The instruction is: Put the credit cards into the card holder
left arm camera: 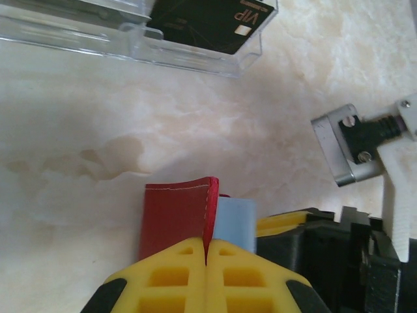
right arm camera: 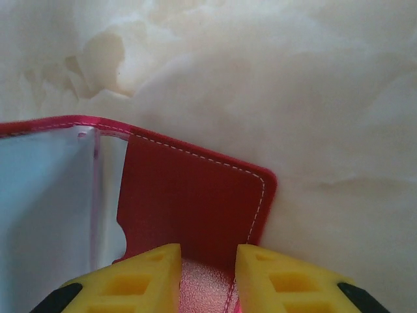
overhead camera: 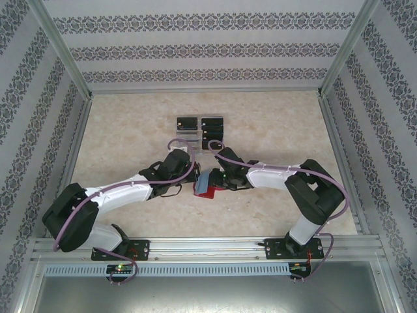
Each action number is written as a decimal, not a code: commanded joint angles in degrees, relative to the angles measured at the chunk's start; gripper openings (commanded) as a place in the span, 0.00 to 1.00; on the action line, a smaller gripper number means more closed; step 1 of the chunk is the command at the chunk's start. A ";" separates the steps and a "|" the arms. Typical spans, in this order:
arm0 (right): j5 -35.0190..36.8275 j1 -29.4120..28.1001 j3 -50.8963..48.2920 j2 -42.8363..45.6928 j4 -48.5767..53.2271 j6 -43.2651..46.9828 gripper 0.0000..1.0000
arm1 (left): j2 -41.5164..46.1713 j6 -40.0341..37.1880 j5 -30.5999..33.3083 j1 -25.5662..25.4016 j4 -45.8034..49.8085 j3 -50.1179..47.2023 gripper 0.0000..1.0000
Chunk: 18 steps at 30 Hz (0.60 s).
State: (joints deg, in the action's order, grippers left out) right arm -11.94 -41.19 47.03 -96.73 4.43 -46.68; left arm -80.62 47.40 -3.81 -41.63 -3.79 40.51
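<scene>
"Starting at the left tool (left arm camera: 207,251), how is it set?"
"Its yellow pads are pressed together on one edge of the card holder (left arm camera: 174,218), which is found between the two tools near the middle of the surface (left arm camera: 98,117). A greyish pocket is exposed beside the red flap."
"And the right tool (right arm camera: 207,261)?"
"Its pads are seen apart, with the opposite red flap lying in the gap; no firm pinch can be made out."
"Where are the credit cards (left arm camera: 208,23)?"
"They are kept in the clear rack (left arm camera: 195,57), just beyond the holder."
"What could go wrong?"
"If the right flap is caught only by its corner, it may be lost and the holder may fold shut, so the pocket would be closed to a card. If it is pulled too hard, the holder could be dragged from the left pads."
</scene>
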 commanded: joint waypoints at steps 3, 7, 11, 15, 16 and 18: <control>-0.27 0.84 0.28 -3.20 -0.30 0.18 0.30 | -2.37 3.85 -4.79 -0.75 -10.65 -2.59 0.00; -0.19 1.19 -0.18 -2.06 0.40 0.76 0.30 | -1.33 4.19 -1.88 -0.74 -9.83 -4.04 0.00; 0.84 2.28 -1.25 1.96 3.07 1.83 0.34 | 0.70 4.41 2.85 -0.74 -5.04 -4.51 0.00; 3.80 3.22 -3.02 9.24 8.55 2.42 0.41 | 3.47 4.50 6.94 -0.73 -1.97 -5.49 0.00; 4.62 3.21 -3.24 11.10 9.74 2.59 0.42 | 4.19 4.42 7.89 -0.75 -0.92 -5.57 0.00; 5.30 2.90 -3.52 14.22 11.71 2.82 0.43 | 5.23 3.96 9.30 -0.74 0.74 -5.65 0.00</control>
State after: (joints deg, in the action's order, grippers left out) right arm -9.69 -38.06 44.12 -86.61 11.20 -45.04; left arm -77.36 51.07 1.10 -41.63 -7.18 35.46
